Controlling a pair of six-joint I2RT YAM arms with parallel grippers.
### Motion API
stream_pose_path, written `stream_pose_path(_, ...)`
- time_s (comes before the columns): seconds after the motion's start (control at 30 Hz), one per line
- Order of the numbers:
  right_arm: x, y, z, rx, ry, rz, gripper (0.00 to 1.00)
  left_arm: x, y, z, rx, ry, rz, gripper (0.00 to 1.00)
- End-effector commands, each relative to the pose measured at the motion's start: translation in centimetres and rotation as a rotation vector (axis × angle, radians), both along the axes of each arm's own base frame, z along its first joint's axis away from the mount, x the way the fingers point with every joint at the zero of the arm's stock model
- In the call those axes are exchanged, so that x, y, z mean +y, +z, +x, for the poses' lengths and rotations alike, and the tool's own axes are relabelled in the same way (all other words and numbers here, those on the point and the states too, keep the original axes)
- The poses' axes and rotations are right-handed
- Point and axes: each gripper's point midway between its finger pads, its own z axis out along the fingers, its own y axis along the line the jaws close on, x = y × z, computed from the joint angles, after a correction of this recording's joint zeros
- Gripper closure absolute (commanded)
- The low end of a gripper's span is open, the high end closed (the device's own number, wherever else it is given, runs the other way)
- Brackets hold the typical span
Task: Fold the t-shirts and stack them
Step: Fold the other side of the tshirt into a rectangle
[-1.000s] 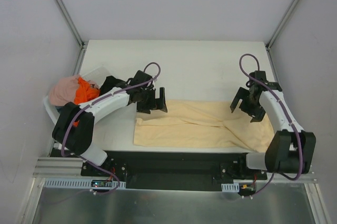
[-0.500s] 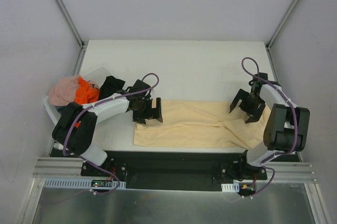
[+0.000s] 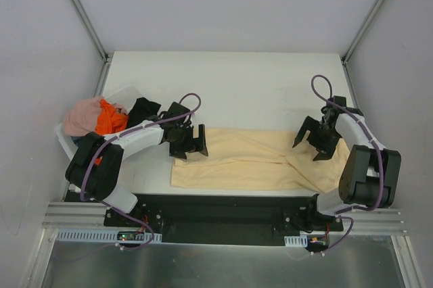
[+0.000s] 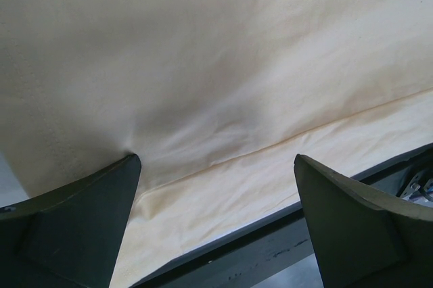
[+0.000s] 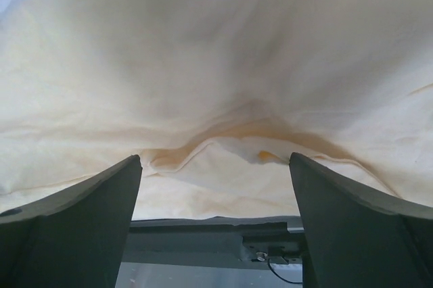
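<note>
Folding pale yellow t-shirt [image 3: 250,166]: left gripper [image 3: 191,142] & right gripper [image 3: 311,145], both jaws apart, sit over its middle, by the folded layer's loose edge; next prob. pinch cloth, pull toward near edge.

Place: robot lab cell | evidence: white table [image 3: 257,85] enclosed by plain panels [image 3: 223,4] | aluminium struts [image 3: 80,9] seen at 11 and 1 o'clock

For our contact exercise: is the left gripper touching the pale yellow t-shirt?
Touching. Left wrist view: the pale yellow t-shirt puckers where a left gripper fingertip presses in.
</note>
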Motion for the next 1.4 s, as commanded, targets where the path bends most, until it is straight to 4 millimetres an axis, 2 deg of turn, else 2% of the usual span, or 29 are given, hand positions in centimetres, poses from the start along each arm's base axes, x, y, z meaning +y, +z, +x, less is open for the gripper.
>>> stream_pose_path(0.0, 0.7, 0.4, -1.1, 0.012, 0.043, 0.044, 0.09, 0.8, 0.5, 0.6, -0.029, 0.013, 0.023, 0.01)
stream_pose_path(0.13, -1.3, -0.1, -1.3, 0.065, 0.036, -0.067, 0.15, 0.8, 0.8, 0.7, -0.041, 0.012, 0.023, 0.01)
stream_pose_path(0.27, -1.9, -0.4, -0.3, 0.058, 0.029, -0.097, 0.23, 0.8, 0.8, 0.7, -0.041, 0.014, 0.022, 0.01)
stream_pose_path(0.3, -2.2, -0.4, -0.1, 0.058, 0.024, -0.112, 0.29, 0.8, 0.8, 0.7, -0.041, 0.015, 0.022, 0.01)
stream_pose_path(0.47, -2.8, -1.0, 0.9, 0.052, 0.007, -0.141, 0.35, 1.0, 0.6, 0.9, -0.040, 0.026, 0.034, 0.01)
stream_pose_path(0.57, -2.6, -1.2, 1.5, 0.045, 0.005, -0.128, 0.46, 1.0, 0.5, 1.0, -0.040, 0.029, 0.041, 0.01)
stream_pose_path(0.6, -2.5, -1.4, 1.5, 0.051, 0.003, -0.121, 0.55, 1.0, 0.5, 1.0, -0.040, 0.031, 0.042, 0.01)
stream_pose_path(0.63, -2.4, -1.4, 1.5, 0.056, 0.004, -0.116, 0.59, 1.1, 0.5, 1.1, -0.040, 0.036, 0.044, 0.01)
stream_pose_path(0.97, -2.3, -1.2, 0.4, 0.071, -0.003, -0.129, 0.89, 1.1, 0.8, 1.0, -0.045, 0.042, 0.034, 0.01)
stream_pose_path(1.07, -2.1, -0.7, -0.1, 0.072, -0.004, -0.134, 0.91, 1.0, 1.1, 1.1, -0.053, 0.045, 0.028, 0.01)
stream_pose_path(1.17, -2.4, 0.2, -1.2, 0.086, -0.009, -0.181, 0.91, 1.0, 1.3, 1.1, -0.060, 0.045, 0.024, 0.01)
stream_pose_path(1.27, -1.9, 1.1, -2.5, 0.083, -0.018, -0.189, 0.91, 1.0, 1.3, 1.1, -0.057, 0.042, 0.022, 0.01)
stream_pose_path(1.37, -0.6, 1.4, -4.6, 0.109, -0.031, -0.154, 0.99, 0.8, 1.4, 1.1, -0.057, 0.037, 0.013, 0.01)
